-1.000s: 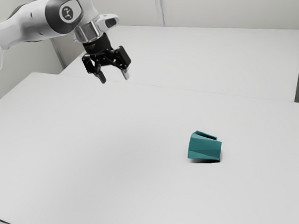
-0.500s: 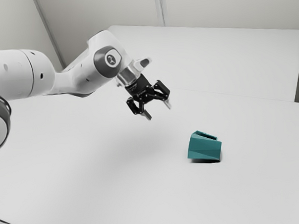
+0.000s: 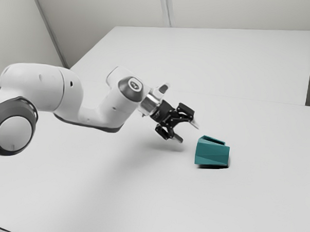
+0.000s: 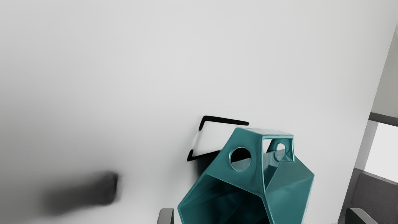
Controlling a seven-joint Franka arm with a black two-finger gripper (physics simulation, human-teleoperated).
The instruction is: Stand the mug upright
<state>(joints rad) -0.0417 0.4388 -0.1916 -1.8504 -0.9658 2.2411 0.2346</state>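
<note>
Mug (image 4: 292, 189): one, teal, faceted; mouth (dark within) toward the camera. Handle (image 4: 252, 143): on the mug, angular, with round holes. Fingers (image 4: 165, 216): two, spread, one to either side of the mug, one just beside it, the other farther off. Outline (image 4: 225, 119): black, broken, on the table (image 4: 124, 62) near the mug's handle. Shadow (image 4: 105, 191): blurred, well apart from the mug.

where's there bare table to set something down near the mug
Bare table runs from the mug to the exterior view's right edge, and below the mug to the bottom edge. Crowded: the mug's upper-left side, where the open gripper hangs close.
</note>
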